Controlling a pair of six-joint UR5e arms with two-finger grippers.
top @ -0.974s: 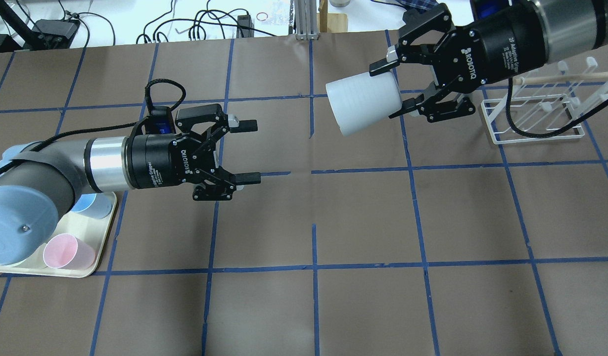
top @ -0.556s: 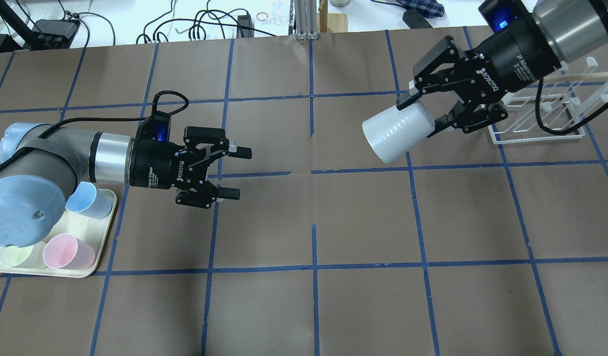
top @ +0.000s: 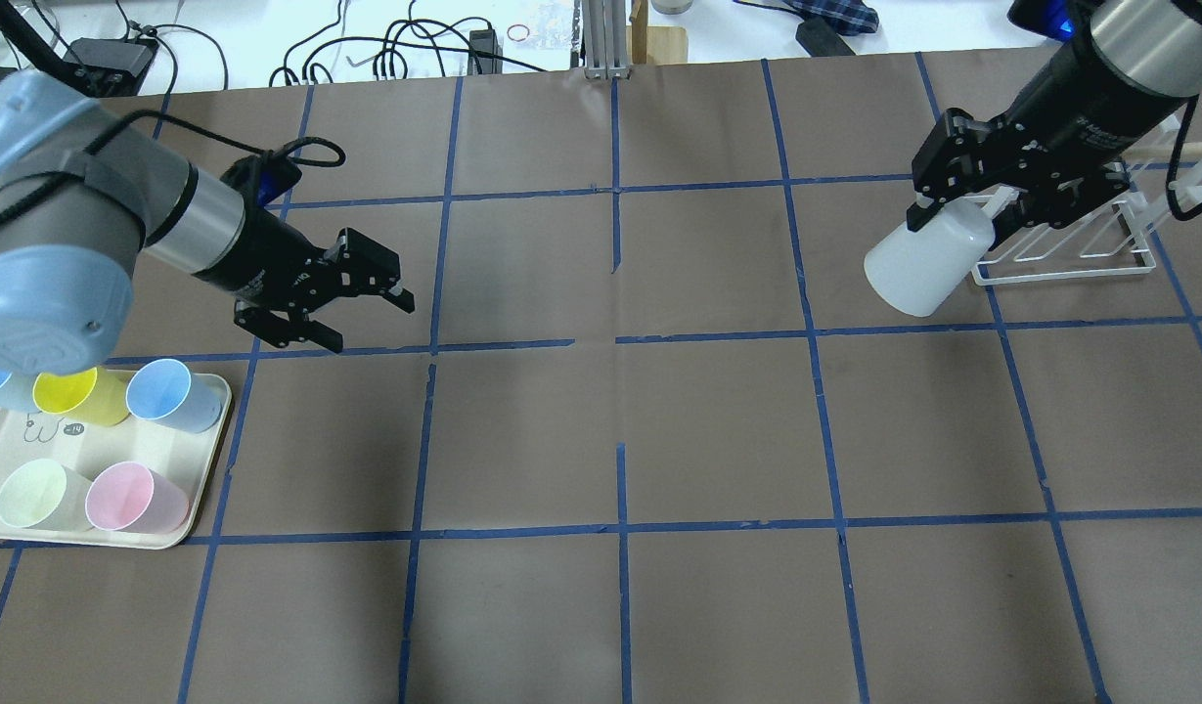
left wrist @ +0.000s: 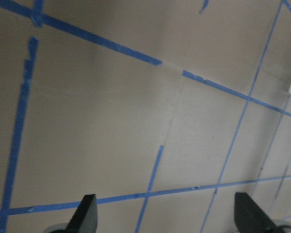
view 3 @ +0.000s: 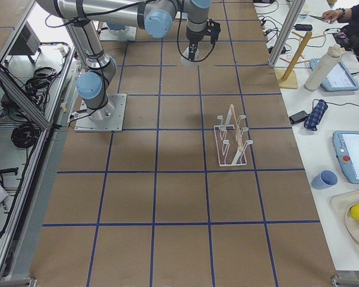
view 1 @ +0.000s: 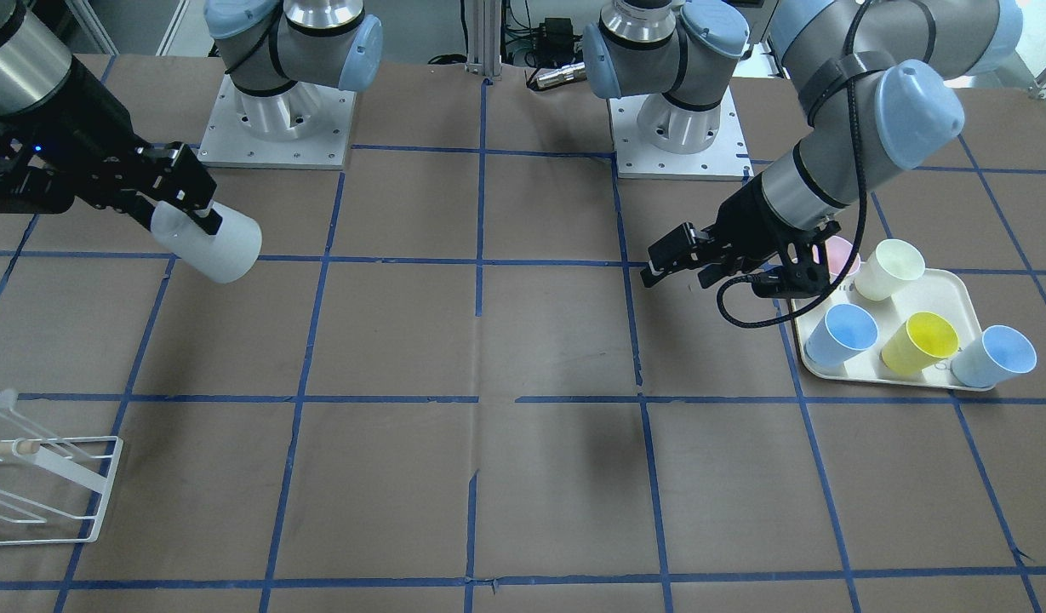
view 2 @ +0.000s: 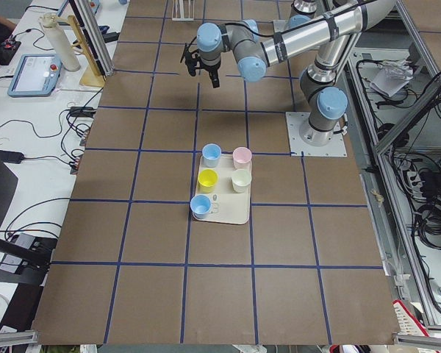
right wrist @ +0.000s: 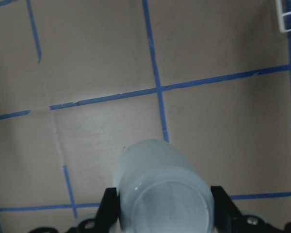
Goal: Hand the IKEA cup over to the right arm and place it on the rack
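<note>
The pale grey IKEA cup [top: 918, 266] hangs in the air, tilted, mouth pointing down and away, gripped by its base. My right gripper [top: 962, 210] is shut on it, just left of the white wire rack [top: 1060, 256]. In the front-facing view the cup [view 1: 212, 238] is at upper left, held by the right gripper [view 1: 182, 213], and the rack [view 1: 42, 485] is at lower left. The right wrist view shows the cup's base [right wrist: 167, 194] between the fingers. My left gripper [top: 361, 303] is open and empty, above the table near the tray; it also shows in the front-facing view [view 1: 671, 260].
A cream tray [top: 185, 523] at the left front holds several coloured cups: light blue [top: 170, 393], yellow [top: 72, 391], pink [top: 131, 497], pale green [top: 33, 494]. The brown table has blue tape lines. Cables and equipment lie beyond the far edge.
My right gripper has carried the cup rightward toward the rack and tilted it downward. My left arm has drawn back to the left, gripper still open.
</note>
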